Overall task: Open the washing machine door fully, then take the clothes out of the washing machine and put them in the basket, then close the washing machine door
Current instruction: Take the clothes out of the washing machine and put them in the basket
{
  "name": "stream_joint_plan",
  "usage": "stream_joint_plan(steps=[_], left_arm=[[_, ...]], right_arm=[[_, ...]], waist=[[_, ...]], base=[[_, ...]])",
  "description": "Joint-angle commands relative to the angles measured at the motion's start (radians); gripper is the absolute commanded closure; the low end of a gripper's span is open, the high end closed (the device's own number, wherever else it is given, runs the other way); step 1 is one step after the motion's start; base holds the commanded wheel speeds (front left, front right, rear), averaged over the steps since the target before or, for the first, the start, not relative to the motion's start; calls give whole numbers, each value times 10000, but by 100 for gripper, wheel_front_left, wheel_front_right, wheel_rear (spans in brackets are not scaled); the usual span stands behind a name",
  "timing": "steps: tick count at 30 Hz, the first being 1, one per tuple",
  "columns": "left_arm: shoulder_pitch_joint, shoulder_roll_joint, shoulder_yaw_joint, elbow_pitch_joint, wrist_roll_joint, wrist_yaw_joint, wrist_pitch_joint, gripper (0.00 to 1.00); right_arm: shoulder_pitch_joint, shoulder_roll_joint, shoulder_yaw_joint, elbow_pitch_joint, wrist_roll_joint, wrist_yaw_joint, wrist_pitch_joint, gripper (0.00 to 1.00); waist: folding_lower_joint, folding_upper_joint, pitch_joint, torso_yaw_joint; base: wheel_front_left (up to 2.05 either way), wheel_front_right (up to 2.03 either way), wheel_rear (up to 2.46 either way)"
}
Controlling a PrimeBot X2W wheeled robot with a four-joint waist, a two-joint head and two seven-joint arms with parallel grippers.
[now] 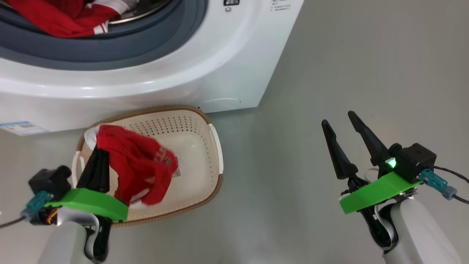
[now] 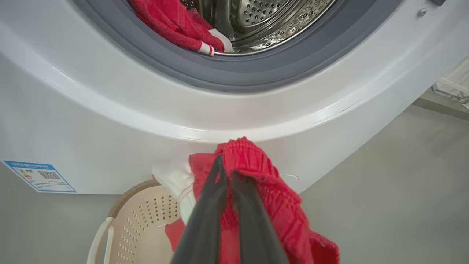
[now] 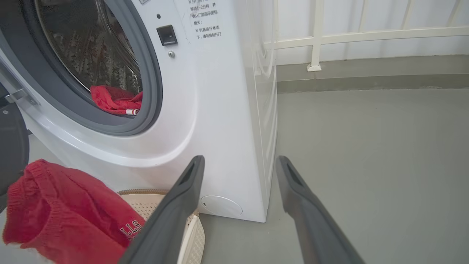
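Since its round mouth stands uncovered, the washing machine [image 1: 190, 69] can be reached into freely. The dark curved edge at the left of the right wrist view looks to be the washing machine door [image 3: 11, 146], swung aside on its hinge. On the grey floor [image 1: 293, 183], right against the machine's front, sits the basket [image 1: 198, 146], placed there, I judge, so that each load travels only a short way down from the drum. Some of the clothes [image 1: 69, 18] lie heaped at the drum's lip, draped onto the grey rubber ring [image 1: 146, 47]. A red garment [image 1: 139, 165] with white trim hangs over the basket's left half, bunched and drooping because it is pinched at one spot only. The left pincer [image 2: 226, 172] is clenched on that garment, holding it above the basket, apparently ready to let it drop. The right pincer [image 1: 338, 118] is released, its fingers spread and bare, well off to the side over bare floor, out of the way.
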Motion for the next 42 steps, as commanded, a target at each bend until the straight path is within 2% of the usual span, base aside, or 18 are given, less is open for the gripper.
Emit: stream_joint_plan(steps=[1,15,22,29,38,39,42], left_arm=[[-436,360,132,298,27,-93,-150,100],[-2303,806,-1380,3816,-362,-107,-206,100],[-3457,1051,-2885,5646,-389,-108,-207,100],[-4467,1212,-3988,6895,-963,-108,18,100],[-5060,1398,-4653,7475,-1645,-109,188,100],[-5102,1409,-4694,7482,-1716,-109,152,93],[-5126,1395,-4853,7520,-1917,-109,82,62]], right_arm=[[-80,57,206,-287,-20,16,-118,0],[-597,482,227,-501,-157,16,-118,0],[-976,708,321,-601,-218,16,-118,0],[-1354,873,456,-721,-285,16,-118,0],[-1529,971,534,-743,-346,16,-118,0],[-1526,978,532,-741,-354,16,-118,0],[-1493,987,521,-720,-373,16,-118,0]], waist=[[0,0,269,-175],[0,0,1564,-669],[0,0,2284,-971],[0,0,2885,-1290],[0,0,3105,-1457],[0,0,3095,-1454],[0,0,3018,-1425]], base=[[0,0,0],[0,0,0],[0,0,0],[0,0,0],[0,0,0],[0,0,0],[0,0,0]])
